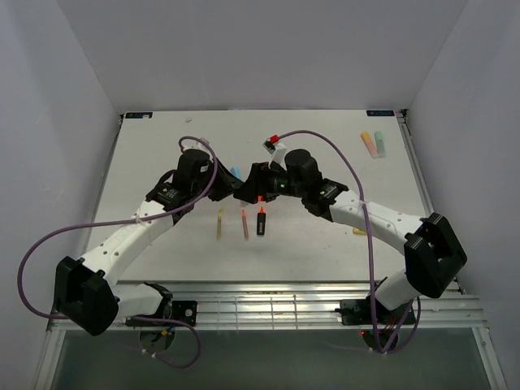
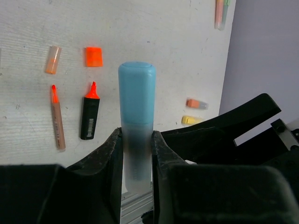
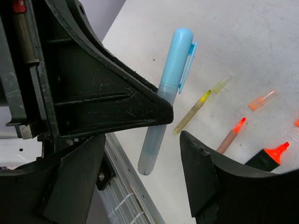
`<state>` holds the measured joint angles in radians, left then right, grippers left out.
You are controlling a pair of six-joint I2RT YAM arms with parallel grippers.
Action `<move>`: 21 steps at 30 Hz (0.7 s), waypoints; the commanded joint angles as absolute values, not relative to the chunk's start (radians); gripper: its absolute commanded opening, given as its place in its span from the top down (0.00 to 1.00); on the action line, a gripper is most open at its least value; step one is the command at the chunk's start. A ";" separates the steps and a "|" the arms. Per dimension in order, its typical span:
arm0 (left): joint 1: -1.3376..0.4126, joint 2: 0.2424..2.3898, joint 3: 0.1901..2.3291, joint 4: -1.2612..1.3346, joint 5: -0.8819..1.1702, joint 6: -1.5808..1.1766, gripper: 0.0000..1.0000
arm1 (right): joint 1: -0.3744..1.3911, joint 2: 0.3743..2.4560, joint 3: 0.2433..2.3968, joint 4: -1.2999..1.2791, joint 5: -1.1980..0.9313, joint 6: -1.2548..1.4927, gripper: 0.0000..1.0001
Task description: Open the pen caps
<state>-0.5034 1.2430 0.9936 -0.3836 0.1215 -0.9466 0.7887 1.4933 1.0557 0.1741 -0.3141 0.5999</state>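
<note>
From overhead, the two wrists met over the middle of the tabletop (image 1: 162, 154) and hid nearly all of the grip. I could see only a sliver of the blue pen (image 1: 234, 172) between them.

The left wrist view showed the left pincer (image 2: 137, 140) clamped narrow on the pen's clear barrel. The blue cap (image 2: 136, 91) sat on the pen, standing free beyond the fingertips and above the tabletop. The barrel's lower end was lost in blur.

In the right wrist view the right pincer (image 3: 143, 139) stood wide. Its fingers (image 3: 210, 177) were on either side of the pen's tail, with a gap showing on both sides.

The black highlighter (image 2: 89, 114) and the slim orange pen (image 2: 57, 116) lay uncapped. An orange cap (image 2: 93, 56) and a see-through orange cap (image 2: 53, 59) lay loose just beyond their tips.

A small orange piece (image 2: 196, 103) and a small yellow piece (image 2: 190, 120) lay near the tabletop's right edge, too blurred for me to name. The pastel pens (image 1: 374, 145) lay side by side by the far right corner.

The widest bare stretch of tabletop was at the far left.
</note>
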 commanded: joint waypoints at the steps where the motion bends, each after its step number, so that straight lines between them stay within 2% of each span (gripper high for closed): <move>1: -0.529 1.207 0.997 -0.390 0.026 -0.976 0.98 | 0.813 1.520 1.114 0.153 -0.232 0.595 0.30; 8: -0.534 1.195 1.014 -0.406 -0.015 -0.982 0.98 | 0.847 1.531 1.104 0.147 -0.160 0.589 0.39; 11: -0.534 1.192 1.012 -0.410 -0.015 -0.992 0.98 | 0.850 1.546 1.109 0.161 -0.153 0.595 0.53; 14: -0.534 1.190 1.019 -0.410 -0.015 -0.991 0.93 | 0.856 1.563 1.120 0.164 -0.143 0.600 0.80; 15: -0.534 1.190 1.020 -0.408 -0.015 -0.989 0.86 | 0.857 1.568 1.121 0.164 -0.132 0.601 0.92; 18: -0.532 1.187 1.041 -0.426 -0.053 -0.959 0.67 | 0.857 1.565 1.120 0.158 -0.141 0.611 0.92; 19: -0.532 1.189 1.051 -0.437 -0.066 -0.927 0.53 | 0.857 1.560 1.111 0.158 -0.149 0.614 0.92; 21: -0.531 1.189 1.080 -0.449 -0.095 -0.884 0.38 | 0.857 1.539 1.097 0.160 -0.159 0.621 0.92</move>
